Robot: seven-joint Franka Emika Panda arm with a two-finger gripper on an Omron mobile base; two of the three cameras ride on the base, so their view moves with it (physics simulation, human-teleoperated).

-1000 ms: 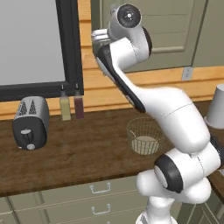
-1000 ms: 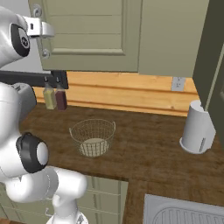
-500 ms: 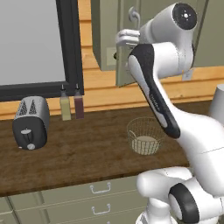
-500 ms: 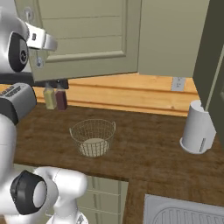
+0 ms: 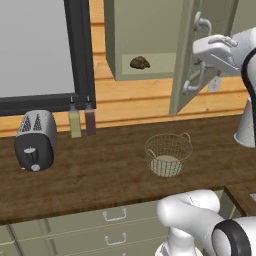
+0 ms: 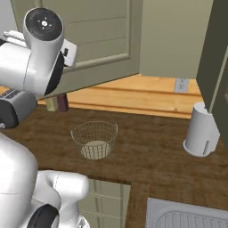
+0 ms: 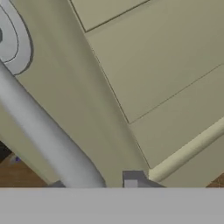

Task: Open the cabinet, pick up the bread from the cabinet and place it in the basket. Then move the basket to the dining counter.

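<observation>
On the far left of the worktop (image 5: 100, 170) in the left base view we see the toaster (image 5: 34, 140), then two bottles (image 5: 82, 118) against the wooden back wall, just beside each other under the dark window frame (image 5: 80, 50). Moving right, the cabinet (image 5: 150, 40) is open: its door (image 5: 187, 55) is swung out toward us, edge-on in this view. The bread (image 5: 140, 62) sits on the cabinet's lower shelf, near the left side of the opening, well apart from everything else.

Below and a bit right of it, the basket (image 5: 168, 154) stands upright on the worktop, nothing in it, only its pale base showing. Right of the door our gripper (image 5: 202, 75) is at the silver bar handle (image 5: 196, 55). The hand view has the handle (image 7: 48, 135) running diagonally right at the finger tips (image 7: 130, 178), with the door panel behind it. We can't tell from the frames whether the jaws clamp the bar or stand just off it; the gap looks narrow.

Far right in the right base view, a white paper towel roll (image 6: 201, 130) stands upright on the worktop, near the wall outlet (image 6: 180, 84). The sink (image 6: 187, 216) edge shows at bottom right. Basket (image 6: 94, 139) sits well left of the roll there.
</observation>
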